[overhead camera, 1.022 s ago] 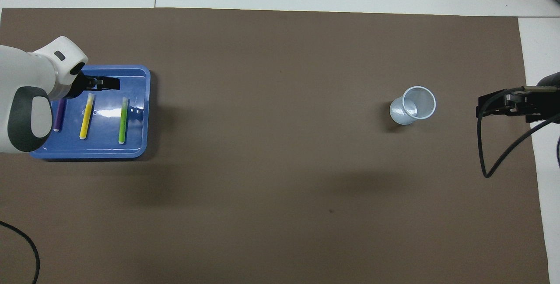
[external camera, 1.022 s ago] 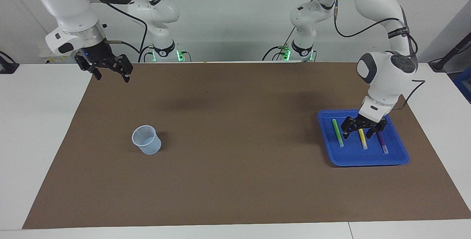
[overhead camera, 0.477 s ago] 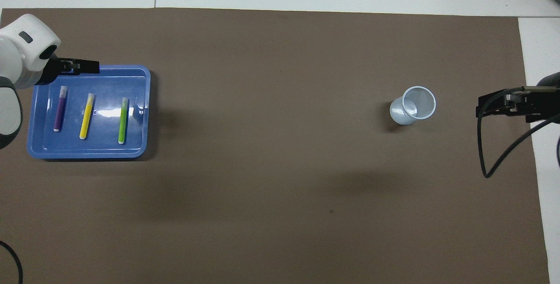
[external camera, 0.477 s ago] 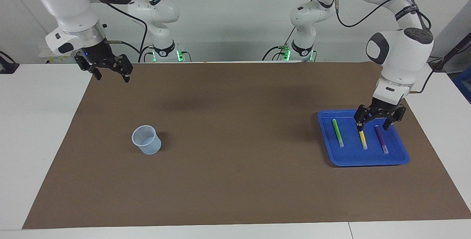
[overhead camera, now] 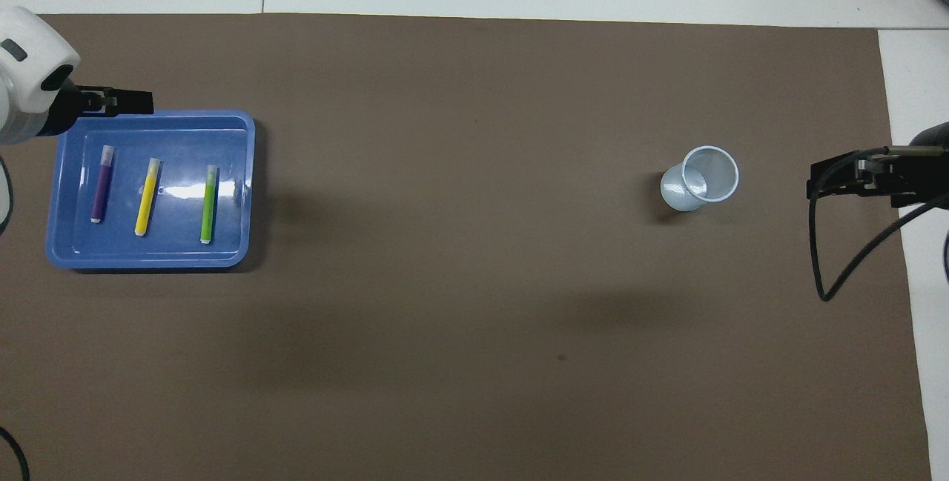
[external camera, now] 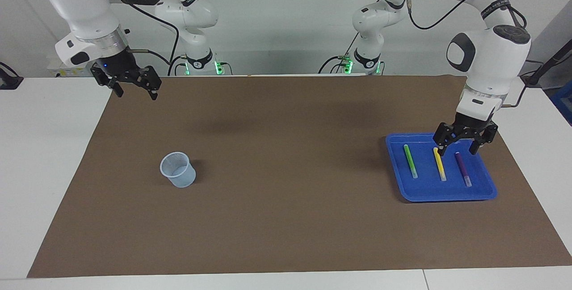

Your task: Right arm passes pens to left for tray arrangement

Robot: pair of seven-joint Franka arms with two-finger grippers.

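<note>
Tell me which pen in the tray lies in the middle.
The yellow pen: it lies in the tray between the green pen and the purple pen.

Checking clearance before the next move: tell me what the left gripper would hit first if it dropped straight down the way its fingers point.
Probably the tray. The left gripper hangs open, fingers down, over the tray's robot-side end, by the yellow pen and purple pen; depth leaves the exact spot unsure.

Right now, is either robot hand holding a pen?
No. All three pens lie in the tray; the left tool above it and the right tool are empty.
</note>
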